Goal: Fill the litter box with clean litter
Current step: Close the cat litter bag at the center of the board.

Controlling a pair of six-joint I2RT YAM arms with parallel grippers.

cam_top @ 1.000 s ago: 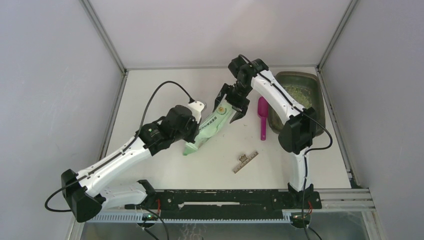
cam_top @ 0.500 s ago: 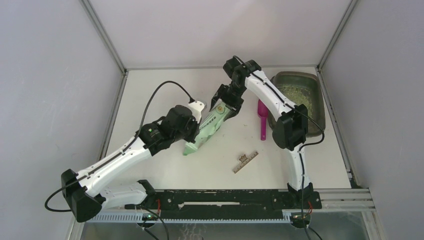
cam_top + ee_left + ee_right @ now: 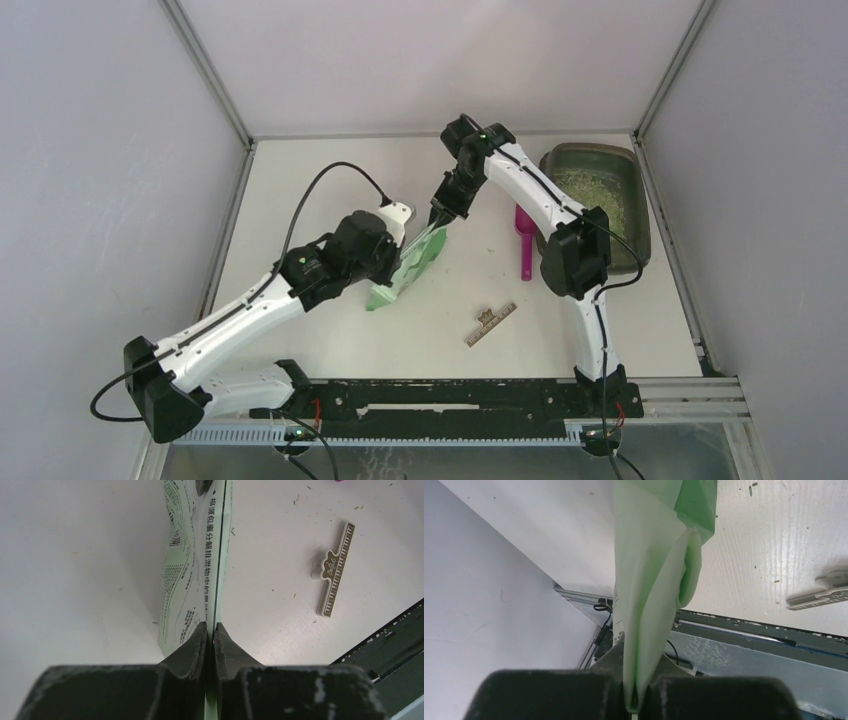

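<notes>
Parked in the far right corner of the table (image 3: 330,180): litter box (image 3: 592,149), long axis near-to-far, clean litter (image 3: 598,190) over part of its floor. Just left of it, magenta scoop (image 3: 524,240). Farther left, near table centre, green bag (image 3: 412,262), strung near-left to far-right. Pinched tight on its near end: left gripper (image 3: 211,630). Clamped on its far end: right gripper (image 3: 438,222), the nearer to the box. Probably calls for swinging the bag rightward over the rim.

right gripper (image 3: 636,682): jaws pressed together on the bag's thin edge
green bag (image 3: 651,565): creased film, hanging down from the jaws
clip (image 3: 821,594): flat on the table (image 3: 774,525), near its railed edge
</notes>
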